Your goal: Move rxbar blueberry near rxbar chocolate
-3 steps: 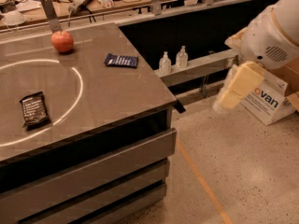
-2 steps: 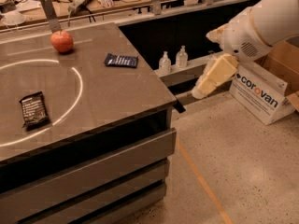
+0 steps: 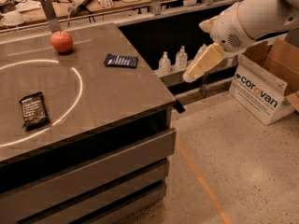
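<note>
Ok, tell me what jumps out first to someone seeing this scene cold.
The big white arm at upper right, its gripper hanging in the air off the right side of the grey table, near the corovan box. On the tabletop a red apple stands at the back, with the rxbar blueberry to its right and the rxbar chocolate far from it at the front left.

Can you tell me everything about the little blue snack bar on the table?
The rxbar blueberry is a small, flat, dark blue rectangle with rows of tiny white letters. It looks like a sealed wrapper. It lies flat on the grey table, near the far right edge, outside the white circle and turned a bit crooked. Only the table touches it. The claw hangs in the air to the right, past the table's edge, apart from the bar.
</note>
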`<act>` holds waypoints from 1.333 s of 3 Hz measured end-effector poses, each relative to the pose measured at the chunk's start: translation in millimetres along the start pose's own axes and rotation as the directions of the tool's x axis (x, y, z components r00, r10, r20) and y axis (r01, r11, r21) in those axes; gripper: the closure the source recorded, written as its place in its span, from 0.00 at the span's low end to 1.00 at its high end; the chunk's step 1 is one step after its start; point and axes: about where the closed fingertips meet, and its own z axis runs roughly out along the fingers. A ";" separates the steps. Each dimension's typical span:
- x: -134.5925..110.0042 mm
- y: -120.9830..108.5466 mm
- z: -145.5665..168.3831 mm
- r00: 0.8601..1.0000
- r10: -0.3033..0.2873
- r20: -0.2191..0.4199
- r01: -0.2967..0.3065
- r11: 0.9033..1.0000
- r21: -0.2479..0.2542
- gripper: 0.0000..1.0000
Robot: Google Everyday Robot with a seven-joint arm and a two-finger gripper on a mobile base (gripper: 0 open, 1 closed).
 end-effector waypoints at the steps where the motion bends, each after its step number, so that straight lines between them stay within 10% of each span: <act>1: -4.6 -6.7 12.2 1.000 0.012 0.027 -0.012 1.000 -0.001 0.00; 4: -12.2 -74.4 139.3 0.992 0.051 0.117 -0.034 0.989 -0.144 0.00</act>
